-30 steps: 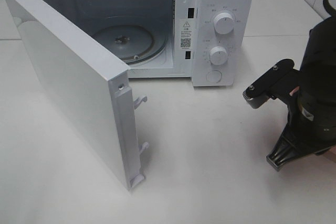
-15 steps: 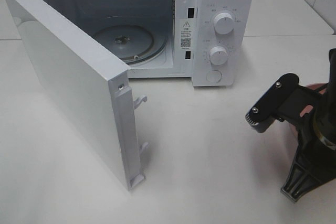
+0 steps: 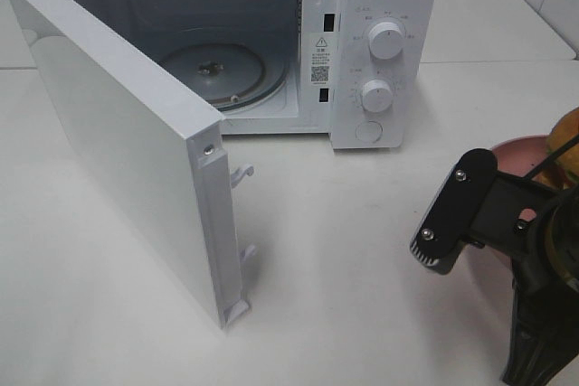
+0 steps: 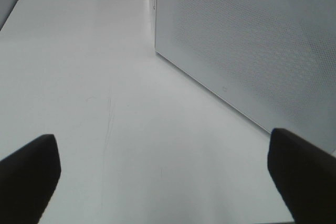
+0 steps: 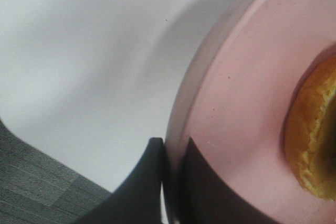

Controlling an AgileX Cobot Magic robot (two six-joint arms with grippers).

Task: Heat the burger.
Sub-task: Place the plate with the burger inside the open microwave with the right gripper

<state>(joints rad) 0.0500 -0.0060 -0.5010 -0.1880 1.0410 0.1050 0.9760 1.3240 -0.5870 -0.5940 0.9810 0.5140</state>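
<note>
Right gripper (image 5: 170, 148) clamped on plate (image 5: 236, 103) rim; left gripper (image 4: 165, 166) open, empty.
Rim grip spares the burger (image 5: 312, 129); door (image 3: 118, 151) stands open for loading.

I see microwave (image 3: 384, 88) shell w/ smooth glossy white finish; turntable (image 3: 217, 70) looks like clear glass. Desk (image 3: 362, 250) smooth, white, slight sheen. Plate (image 5: 236, 103) smooth pink, semi-matt. Burger (image 5: 315, 129) bun golden, crackled. Right end effector (image 5: 170, 153) matt black.
</note>
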